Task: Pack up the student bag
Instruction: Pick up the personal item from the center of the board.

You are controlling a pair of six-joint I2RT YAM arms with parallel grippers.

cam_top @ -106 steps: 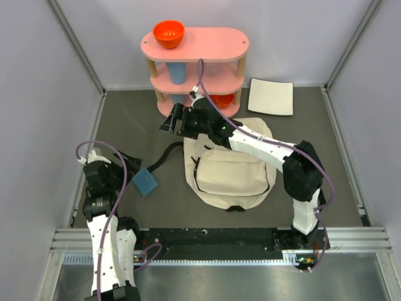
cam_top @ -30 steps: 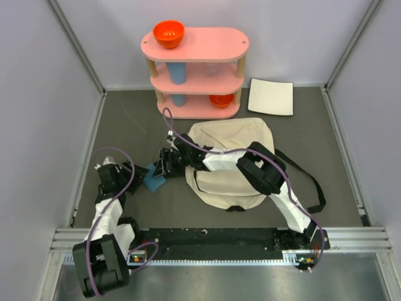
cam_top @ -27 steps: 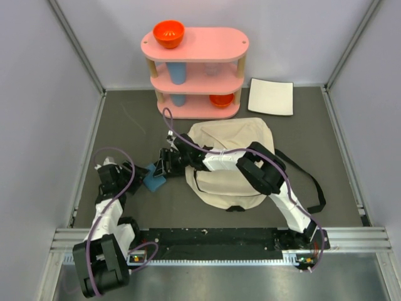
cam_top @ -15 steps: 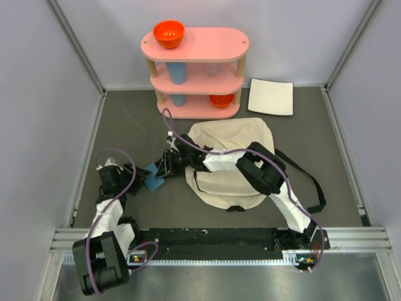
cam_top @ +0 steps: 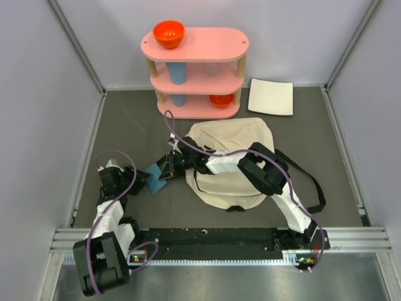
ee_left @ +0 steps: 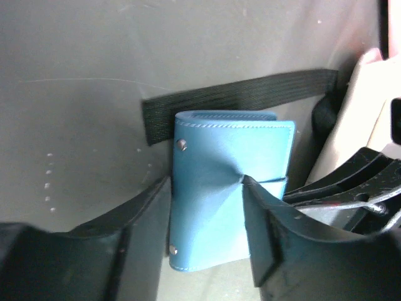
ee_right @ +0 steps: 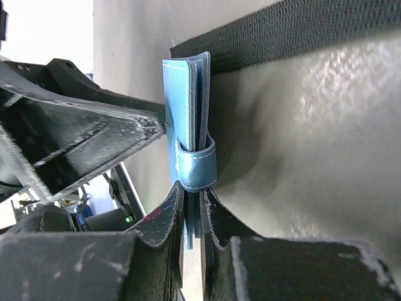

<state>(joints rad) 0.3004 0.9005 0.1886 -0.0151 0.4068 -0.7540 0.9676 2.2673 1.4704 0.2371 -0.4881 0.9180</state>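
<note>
A blue snap wallet (cam_top: 155, 178) stands on edge on the dark table just left of the student bag (cam_top: 232, 163), a cream backpack lying flat. My left gripper (cam_top: 141, 179) comes from the left with its jaws pressed against the wallet (ee_left: 225, 182) across its width, denting the cover. My right gripper (cam_top: 166, 169) reaches over from the bag side and is shut on the wallet's (ee_right: 188, 113) thin edge just below its loop. A black bag strap (ee_left: 250, 94) lies on the table behind the wallet.
A pink three-tier shelf (cam_top: 194, 44) stands at the back with an orange bowl (cam_top: 168, 33) on top, a blue cup (cam_top: 178, 72) in the middle and another orange bowl (cam_top: 220, 99) below. A flat white square sheet (cam_top: 270, 96) lies right of it. Black straps (cam_top: 313, 182) trail right of the bag.
The right arm came from the shelf down to the wallet, and its jaws closed on the edge within the last second. The left jaws narrowed onto the wallet.
</note>
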